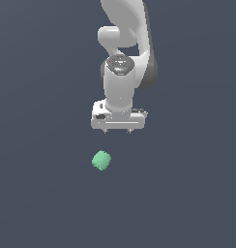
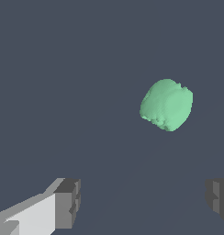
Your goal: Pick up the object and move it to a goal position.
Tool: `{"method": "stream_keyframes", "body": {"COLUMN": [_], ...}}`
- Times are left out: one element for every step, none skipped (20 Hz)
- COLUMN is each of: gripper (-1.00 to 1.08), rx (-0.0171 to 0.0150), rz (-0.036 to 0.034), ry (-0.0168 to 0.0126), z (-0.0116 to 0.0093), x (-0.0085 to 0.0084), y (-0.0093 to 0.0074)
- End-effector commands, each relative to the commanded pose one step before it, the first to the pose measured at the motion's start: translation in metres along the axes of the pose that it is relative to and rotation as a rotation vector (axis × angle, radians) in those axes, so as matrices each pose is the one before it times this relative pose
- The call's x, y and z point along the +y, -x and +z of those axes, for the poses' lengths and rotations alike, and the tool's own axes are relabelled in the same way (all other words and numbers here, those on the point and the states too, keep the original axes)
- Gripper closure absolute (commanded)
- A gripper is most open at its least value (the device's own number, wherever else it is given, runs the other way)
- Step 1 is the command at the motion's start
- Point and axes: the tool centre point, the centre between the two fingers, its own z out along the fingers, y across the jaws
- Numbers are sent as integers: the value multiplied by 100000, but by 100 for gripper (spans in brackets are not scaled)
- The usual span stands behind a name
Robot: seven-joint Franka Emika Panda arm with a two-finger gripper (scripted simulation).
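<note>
Noted: tool (image 1: 118,131) spread wide and empty, fingers (image 2: 68,203) apart; object (image 1: 101,161) free on bench, offset toward exterior view's left, nearer camera, not between fingers.

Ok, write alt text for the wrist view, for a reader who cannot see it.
A small mint-green lumpy blob lies alone on a plain dark grey surface, untouched. The claw is open, its two dark fingertips spread wide at the picture's edge, with the blob beyond them and not between them.
</note>
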Motion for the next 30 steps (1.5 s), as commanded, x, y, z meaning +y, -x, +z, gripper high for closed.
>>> {"method": "stream_keyframes", "body": {"gripper": [-92, -92, -92, -92, -92, -92, -92, -92, -92, -92, -92, -92, -92, -92, -92, -92, -92, -92, -92, -92, -92, -92, -92, -92, -92, -92, -92, -92, -92, -92], "rx": [-65, -11, -11, -11, -13, -16, -17, -18, -19, -18, -17, -14, -10, -6, -2, 1, 4, 6, 7, 8, 8, 8, 7, 6, 4, 3, 1, -87, 0, 0], "rz": [2406, 1410, 1611, 1808, 2001, 2200, 2400, 2602, 2803, 3003, 3203, 3210, 2994, 2779, 2566, 2353, 2143, 1934, 1726, 1520, 1314, 1111, 907, 704, 503, 301, 98, -567, 0, 0], "ry": [-204, -128, -139, -148, -157, -166, -172, -175, -176, -174, -170, -154, -130, -109, -90, -75, -62, -50, -41, -33, -26, -21, -16, -12, -8, -5, -1, 67, 0, 0], "z": [352, 198, 227, 257, 288, 322, 356, 392, 430, 469, 510, 521, 495, 467, 438, 407, 375, 342, 309, 274, 239, 203, 167, 130, 93, 56, 19, -60, 40, 120], "x": [341, 182, 208, 231, 254, 276, 297, 319, 338, 357, 374, 368, 335, 306, 277, 249, 223, 199, 174, 152, 130, 109, 87, 67, 48, 28, 8, 3, -3, -8], "y": [-359, -223, -255, -288, -320, -353, -386, -420, -454, -488, -522, -525, -491, -457, -423, -389, -355, -321, -286, -252, -218, -185, -151, -117, -84, -50, -16, 111, 1, 3]}}
